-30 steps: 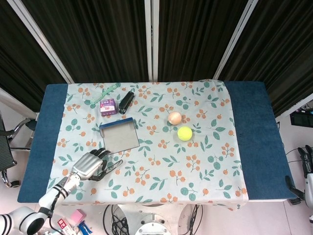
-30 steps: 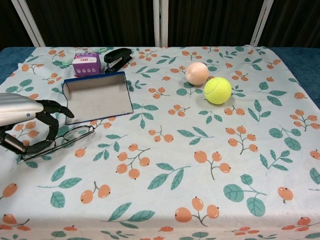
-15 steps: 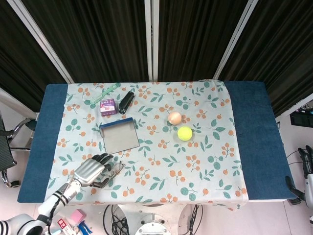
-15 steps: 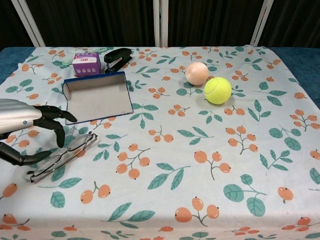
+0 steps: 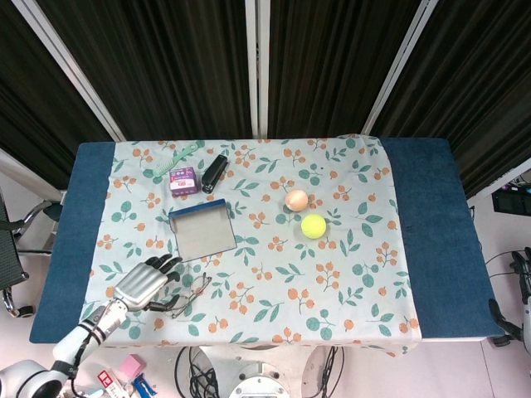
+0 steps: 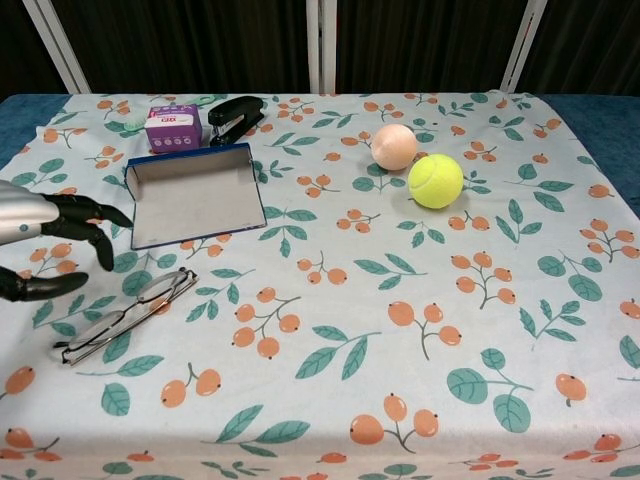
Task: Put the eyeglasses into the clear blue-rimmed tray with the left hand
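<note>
The eyeglasses (image 6: 125, 315) (image 5: 190, 294) lie folded on the floral cloth near the front left of the table, touched by nothing. My left hand (image 6: 45, 245) (image 5: 143, 283) hovers just left of them, fingers spread and curved, holding nothing. The clear blue-rimmed tray (image 6: 195, 193) (image 5: 203, 230) sits empty behind the glasses, a short way up the table. My right hand shows at the right edge of the head view.
A purple box (image 6: 172, 127), a black stapler (image 6: 234, 117) and a green comb (image 5: 175, 159) lie behind the tray. A peach ball (image 6: 394, 146) and a yellow tennis ball (image 6: 435, 180) sit to the right of centre. The table's front edge is close below the glasses.
My left hand held the glasses a second ago, slid them toward the front edge, then let go and drew back to the left. The glasses now lie free on the cloth.
</note>
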Robot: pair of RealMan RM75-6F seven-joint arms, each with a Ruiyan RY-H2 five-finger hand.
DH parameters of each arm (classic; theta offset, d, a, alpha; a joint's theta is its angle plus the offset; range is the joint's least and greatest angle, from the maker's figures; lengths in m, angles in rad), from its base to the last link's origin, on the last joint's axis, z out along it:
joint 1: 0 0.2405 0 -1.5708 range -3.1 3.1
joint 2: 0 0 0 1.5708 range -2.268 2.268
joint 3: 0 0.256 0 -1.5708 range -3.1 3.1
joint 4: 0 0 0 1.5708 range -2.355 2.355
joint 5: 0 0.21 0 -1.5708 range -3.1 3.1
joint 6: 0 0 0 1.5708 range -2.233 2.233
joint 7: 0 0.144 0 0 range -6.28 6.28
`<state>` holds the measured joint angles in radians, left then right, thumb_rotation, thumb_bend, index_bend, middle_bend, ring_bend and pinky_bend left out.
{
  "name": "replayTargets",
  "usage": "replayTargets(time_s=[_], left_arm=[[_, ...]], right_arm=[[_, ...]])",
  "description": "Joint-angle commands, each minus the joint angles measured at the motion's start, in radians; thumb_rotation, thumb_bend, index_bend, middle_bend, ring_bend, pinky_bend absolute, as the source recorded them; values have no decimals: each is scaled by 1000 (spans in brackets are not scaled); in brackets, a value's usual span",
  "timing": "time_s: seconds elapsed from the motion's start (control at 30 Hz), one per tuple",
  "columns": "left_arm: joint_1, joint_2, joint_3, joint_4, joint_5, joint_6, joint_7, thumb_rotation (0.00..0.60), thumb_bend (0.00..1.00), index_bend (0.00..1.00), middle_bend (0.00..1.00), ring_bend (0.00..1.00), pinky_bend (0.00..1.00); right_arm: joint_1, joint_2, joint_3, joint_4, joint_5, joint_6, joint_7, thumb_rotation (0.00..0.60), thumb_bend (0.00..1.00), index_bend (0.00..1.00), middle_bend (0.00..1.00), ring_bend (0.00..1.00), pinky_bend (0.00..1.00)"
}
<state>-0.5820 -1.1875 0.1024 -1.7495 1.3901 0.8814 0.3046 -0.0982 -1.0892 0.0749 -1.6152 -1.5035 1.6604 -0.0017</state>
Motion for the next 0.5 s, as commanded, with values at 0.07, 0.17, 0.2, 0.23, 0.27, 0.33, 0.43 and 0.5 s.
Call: replayTargets(time_s=[0.07,0.17,0.2,0.23,0.27,0.33,0.43,0.5], left_arm=[[-10,46,37,-12,1,-55,-14,0,599,376,40,37,184],[-1,49,50,-15,22,-52,-27,0,618,368,29,35,184],[4,46,52,-16,31,-45,-34,0,618,357,21,34,184],[8,42,53,-15,43,-36,-43,0,619,339,11,31,184],[15,36,53,-12,59,-22,-55,0,619,328,6,29,184],[22,28,55,-8,80,-8,-68,0,619,310,0,25,184],[27,20,60,-7,102,-1,-78,0,617,309,0,26,184],[28,16,65,-10,110,-5,-75,0,617,313,0,26,184]], right_arm=[[2,-2,0,4,1,-5,2,600,228,0,0,0,0],[3,-4,-1,5,-2,-5,-1,600,229,0,0,0,0],[3,-4,-1,4,-3,-5,-2,600,228,0,0,0,0],[3,-4,-1,4,-3,-5,-4,600,228,0,0,0,0],[4,-4,0,3,-3,-5,-6,600,228,0,0,0,0],[5,-3,0,0,-4,-5,-9,600,228,0,0,0,0],[6,-2,-1,-6,-8,-5,-16,600,228,0,0,0,0],[6,-1,-1,-8,-8,-6,-19,600,228,0,0,0,0]])
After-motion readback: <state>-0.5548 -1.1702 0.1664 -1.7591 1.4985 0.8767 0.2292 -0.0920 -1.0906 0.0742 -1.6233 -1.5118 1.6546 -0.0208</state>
